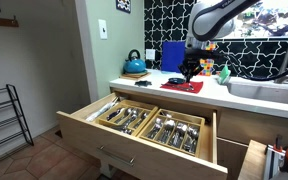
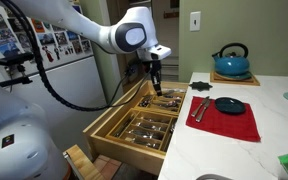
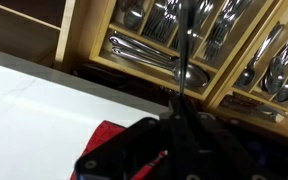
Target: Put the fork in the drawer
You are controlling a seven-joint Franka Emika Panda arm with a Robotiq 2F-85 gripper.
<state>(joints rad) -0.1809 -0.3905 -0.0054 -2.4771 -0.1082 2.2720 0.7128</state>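
Gripper: I am holding the black Robotiq gripper (image 2: 156, 82) above the open drawer, its fingers pressing together on the handle end of the fork.
Fork: the small, thin, dark-grey table fork (image 3: 187, 55) is hanging from the fingertips and pointing down toward the cutlery compartments. In an exterior view (image 2: 158, 93) it is showing only as a thin dark sliver under the gripper. I cannot tell whether its tip is touching anything.
Drawer: the wide, shallow light-wood drawer (image 1: 112, 140) with a pale beige front is standing pulled out beneath the counter. Its wooden compartments are holding shiny metal cutlery (image 1: 174, 130).
Counter: the white countertop (image 2: 274, 100) is carrying a red rectangular mat (image 2: 234, 125), with a dark round dish (image 2: 229, 105) lying on it.
Kettle: a teal kettle (image 2: 231, 60) is sitting at the back of the countertop, near the wall.
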